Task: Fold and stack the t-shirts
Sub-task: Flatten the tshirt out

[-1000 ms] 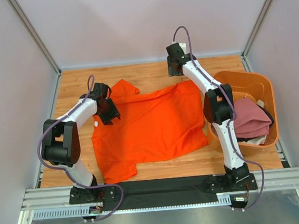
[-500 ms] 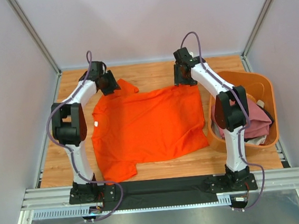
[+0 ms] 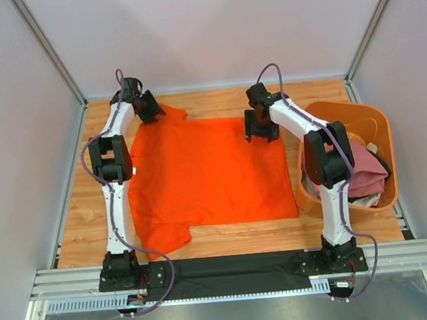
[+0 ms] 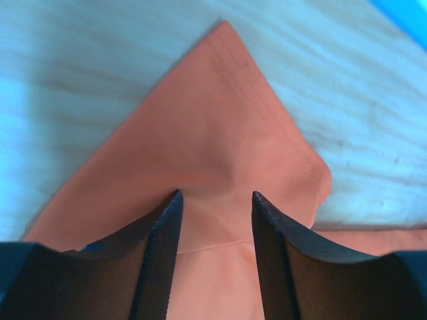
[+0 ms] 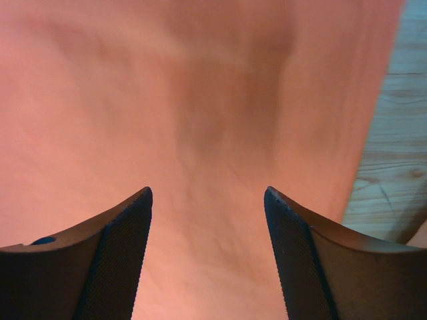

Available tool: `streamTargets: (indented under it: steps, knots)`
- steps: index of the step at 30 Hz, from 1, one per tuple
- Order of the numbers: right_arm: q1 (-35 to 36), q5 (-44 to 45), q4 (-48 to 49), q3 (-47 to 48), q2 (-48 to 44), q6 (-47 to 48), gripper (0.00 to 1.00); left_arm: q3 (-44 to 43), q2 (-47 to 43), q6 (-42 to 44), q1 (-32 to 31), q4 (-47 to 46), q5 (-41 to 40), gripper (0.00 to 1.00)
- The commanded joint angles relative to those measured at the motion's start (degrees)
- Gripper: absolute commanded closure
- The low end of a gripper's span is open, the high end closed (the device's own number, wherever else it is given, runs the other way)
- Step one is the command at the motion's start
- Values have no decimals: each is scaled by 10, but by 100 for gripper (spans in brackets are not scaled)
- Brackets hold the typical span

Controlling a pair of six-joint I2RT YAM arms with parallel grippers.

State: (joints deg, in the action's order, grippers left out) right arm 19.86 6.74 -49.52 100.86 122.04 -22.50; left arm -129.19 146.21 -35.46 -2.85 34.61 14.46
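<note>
Orange t-shirt (image 3: 215, 175) lies spread flat, unfolded; pink t-shirt (image 3: 359, 176) sits in the tub (image 3: 360, 106). Left gripper (image 4: 217, 194) and right gripper (image 5: 207, 190) press on the orange t-shirt and slide it, jaws released.

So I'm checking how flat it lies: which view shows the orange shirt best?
Top external. It shows nearly the whole orange shirt spread on the table, with only the left arm covering a strip and the right gripper a small patch. Left wrist shows just one pointed corner; right wrist shows a plain patch beside one edge.
</note>
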Motion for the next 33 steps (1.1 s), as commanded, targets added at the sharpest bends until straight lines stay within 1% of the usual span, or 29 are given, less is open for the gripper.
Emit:
streamTargets:
  steps: [1,2,4,5,7,8,10,11,12,13,14,15,16,17,19,20,22,23,26,28,30,31,32,33]
  knots:
    - [11,-17,-3,11,-21,-11,29,-59,21,28,19,38,14,43]
    - [12,-19,-14,14,-18,-11,27,-63,15,33,20,39,13,38]
    - [12,-24,-29,35,-11,-6,25,-53,-24,44,19,37,21,34]
    - [12,-30,-48,43,-8,-2,23,-36,-43,47,19,38,19,30]
    - [13,-45,-71,62,-6,11,22,-23,-105,67,19,51,8,26]
    - [14,-51,-97,66,-5,14,21,-12,-149,76,18,59,-3,23]
    - [23,-60,-112,58,-14,18,20,5,-190,94,16,97,-35,23]
    - [28,-79,-119,49,-21,21,20,30,-231,93,14,116,-50,23]
    - [34,-81,-118,35,-29,21,19,51,-254,89,14,138,-85,24]
    - [47,-81,-116,4,-50,20,18,80,-279,74,9,171,-96,25]
    - [54,-85,-103,-16,-60,18,17,160,-331,69,7,179,-102,28]
    - [60,-91,-96,-34,-72,8,16,214,-363,63,3,179,-114,29]
    - [68,-110,-88,-49,-79,2,16,272,-397,56,-1,158,-118,31]
    - [70,-119,-74,-78,-95,-12,16,386,-458,52,-14,138,-112,36]
    - [76,-146,-65,-95,-106,-23,16,477,-510,54,-31,116,-115,40]
    - [76,-154,-62,-103,-112,-28,16,542,-550,52,-53,114,-121,41]
    - [78,-161,-59,-114,-117,-33,16,600,-585,47,-71,100,-125,40]
    - [80,-157,-58,-119,-119,-34,16,649,-608,34,-79,95,-128,40]
    - [87,-156,-50,-139,-113,-32,16,710,-618,17,-79,78,-123,39]
    - [92,-144,-45,-145,-96,-23,16,723,-604,7,-78,64,-138,38]
    - [91,-130,-48,-138,-71,-17,17,714,-561,19,-78,60,-139,38]
    - [92,-126,-50,-130,-62,-13,17,693,-542,24,-78,62,-144,38]
    - [91,-124,-51,-126,-56,-11,18,680,-504,30,-78,63,-144,38]
    - [91,-118,-52,-121,-44,-10,18,667,-484,44,-77,63,-161,38]
